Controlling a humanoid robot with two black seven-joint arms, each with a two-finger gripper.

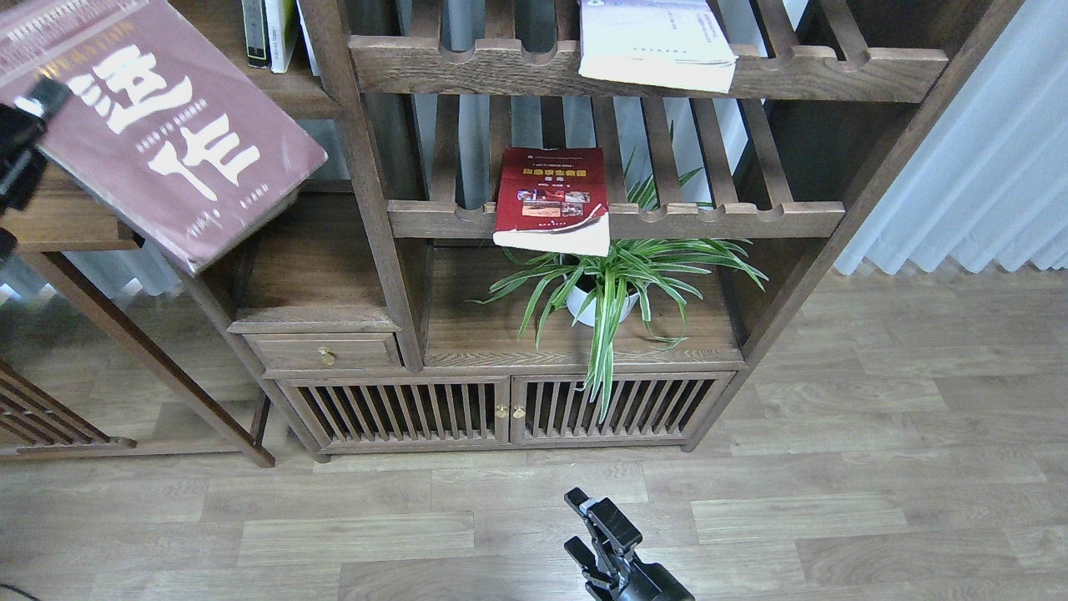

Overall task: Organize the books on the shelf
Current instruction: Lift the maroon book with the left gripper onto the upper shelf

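Observation:
The dark maroon book [167, 125] with big white characters is held tilted in the air at the upper left, in front of the solid dark-brown shelf [310, 102]. My left gripper [35, 102] is shut on the book's left edge, at the frame's left border. My right gripper [584, 526] is low at the bottom centre, open and empty, above the floor. The pale white-lavender book [655, 42] lies flat on the top slatted rack. The red book [552, 199] with a yellow title band lies on the middle slatted rack and overhangs its front rail.
A few upright books [271, 29] stand on the solid shelf behind the maroon book. A potted spider plant [609, 288] stands under the red book. A drawer [325, 352] and slatted cabinet doors [501, 409] lie below. A curtain [984, 167] hangs at the right.

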